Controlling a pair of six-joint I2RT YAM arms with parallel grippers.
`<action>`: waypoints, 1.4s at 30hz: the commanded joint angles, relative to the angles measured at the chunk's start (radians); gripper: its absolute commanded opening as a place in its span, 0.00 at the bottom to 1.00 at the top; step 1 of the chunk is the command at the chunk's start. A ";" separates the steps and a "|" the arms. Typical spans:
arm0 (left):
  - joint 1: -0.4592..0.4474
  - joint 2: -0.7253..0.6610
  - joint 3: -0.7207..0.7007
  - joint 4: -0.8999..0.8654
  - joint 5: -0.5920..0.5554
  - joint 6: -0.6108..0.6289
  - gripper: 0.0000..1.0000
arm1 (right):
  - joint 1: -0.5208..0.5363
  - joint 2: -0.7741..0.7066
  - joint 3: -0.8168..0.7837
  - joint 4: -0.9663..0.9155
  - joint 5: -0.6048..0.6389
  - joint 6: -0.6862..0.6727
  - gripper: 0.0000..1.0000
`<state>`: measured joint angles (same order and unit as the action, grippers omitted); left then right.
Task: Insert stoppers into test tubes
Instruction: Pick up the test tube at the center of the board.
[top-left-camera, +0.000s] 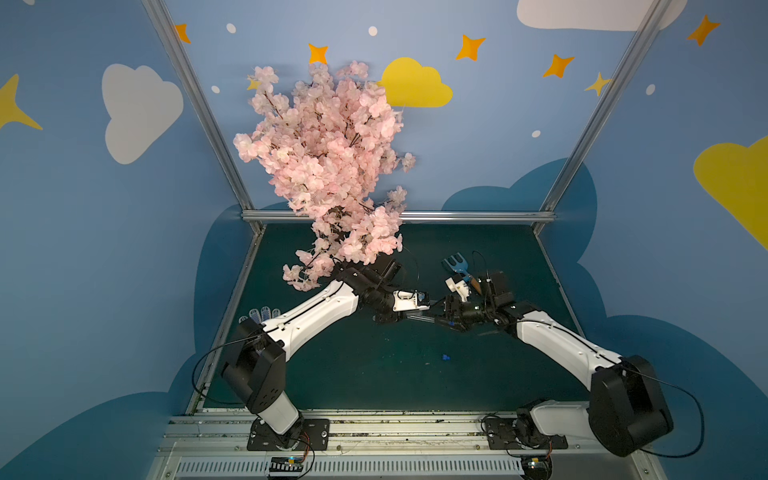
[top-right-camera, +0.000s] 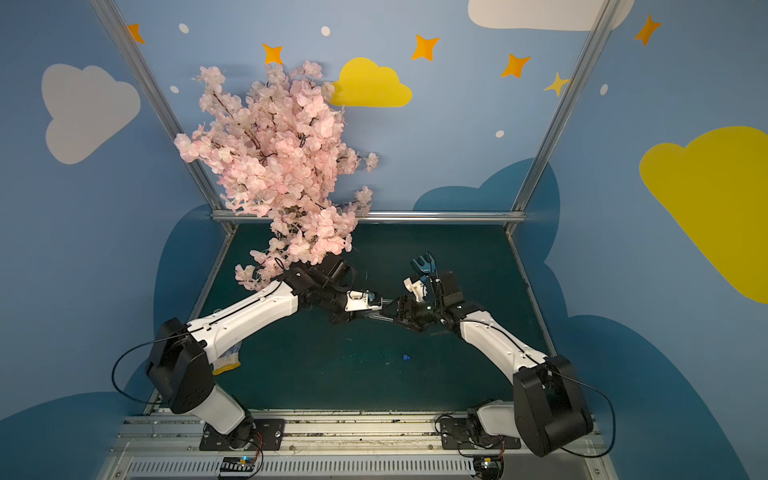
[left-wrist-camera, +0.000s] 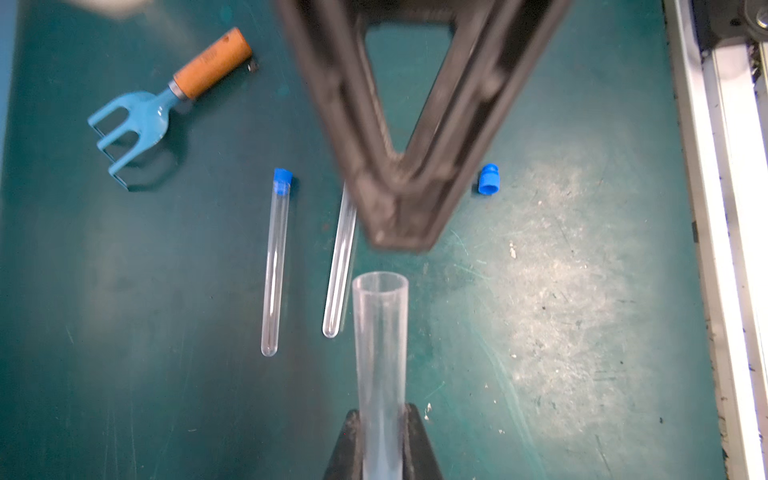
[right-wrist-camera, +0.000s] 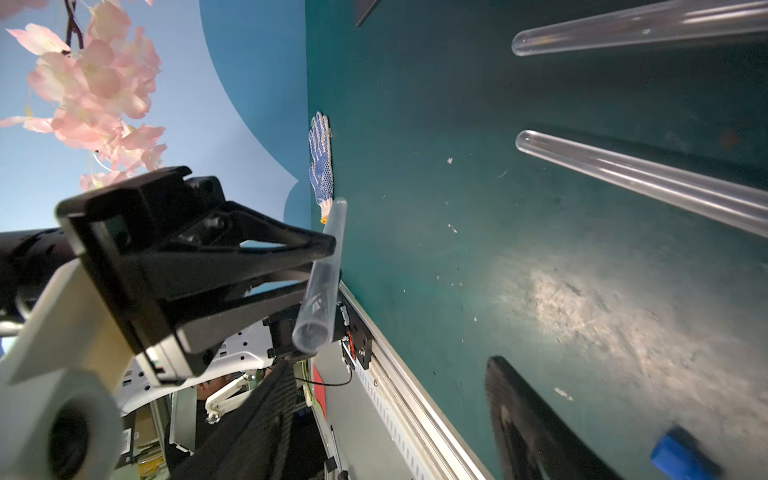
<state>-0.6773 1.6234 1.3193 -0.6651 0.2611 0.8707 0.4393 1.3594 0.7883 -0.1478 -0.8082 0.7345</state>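
A pink blossom branch (top-left-camera: 328, 166) hung over the dark green bench (top-left-camera: 374, 382) at about 11 o'clock. My two arms met above the bench's middle. My left hand (left-wrist-camera: 381, 411) was clamped tight on a clear test tube (left-wrist-camera: 380, 353). Its unplugged mouth pointed toward my right hand (left-wrist-camera: 398, 226), near it but apart. My right hand stood spread wide and gripped nothing. A dotted work glove (right-wrist-camera: 321, 162) lay at the bench's 9 o'clock edge, and a blue toy rake (left-wrist-camera: 137, 120) at 1 o'clock. Two more tubes lay side by side on the bench: a plugged tube (left-wrist-camera: 275, 266) closed by a blue stopper (left-wrist-camera: 282, 181), and a second tube (left-wrist-camera: 338, 274) whose mouth was hidden behind my right hand. A loose stopper (top-left-camera: 446, 357) lay at 6 o'clock from my hands.
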 joint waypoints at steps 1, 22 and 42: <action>-0.004 -0.011 -0.002 0.013 0.031 -0.010 0.06 | 0.037 0.031 0.050 0.091 -0.022 0.041 0.72; -0.011 0.026 0.018 0.007 0.015 -0.005 0.06 | 0.093 0.127 0.063 0.186 -0.015 0.108 0.46; 0.028 -0.043 -0.041 0.056 0.045 -0.059 0.41 | 0.095 0.084 0.054 0.176 -0.030 0.115 0.05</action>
<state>-0.6769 1.6463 1.3098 -0.6342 0.2657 0.8402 0.5407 1.4784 0.8257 0.0402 -0.8154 0.8589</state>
